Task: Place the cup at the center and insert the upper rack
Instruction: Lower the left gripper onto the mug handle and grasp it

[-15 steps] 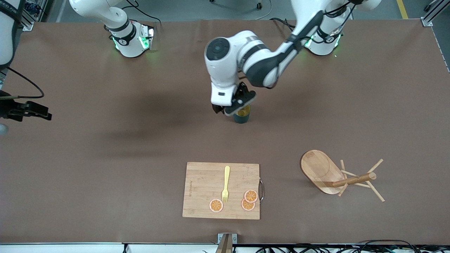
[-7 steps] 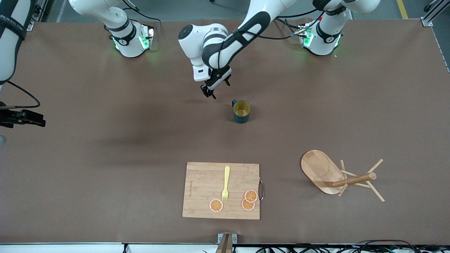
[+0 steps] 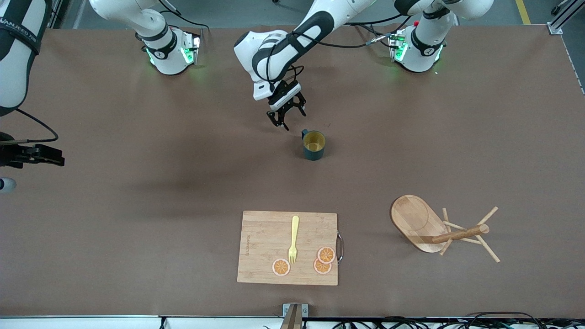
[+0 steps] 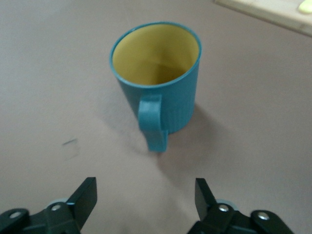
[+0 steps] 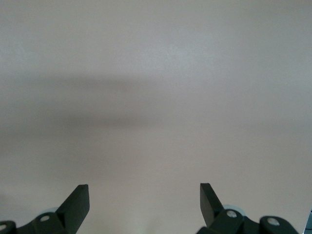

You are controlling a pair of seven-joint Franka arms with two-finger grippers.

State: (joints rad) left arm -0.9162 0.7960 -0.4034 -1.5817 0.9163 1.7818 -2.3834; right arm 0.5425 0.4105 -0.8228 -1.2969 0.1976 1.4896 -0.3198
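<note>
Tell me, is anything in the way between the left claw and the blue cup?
No, nothing visible is. The left claw hangs open over bare table beside the cup, which stands upright, handle turned toward the claw. The cutting board and the upper rack, tipped on its side, lie nearer the front camera.

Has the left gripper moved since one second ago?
Yes. The left gripper was open high above the cup then; now it is lower, still open, off the cup, toward the robot bases.
</note>
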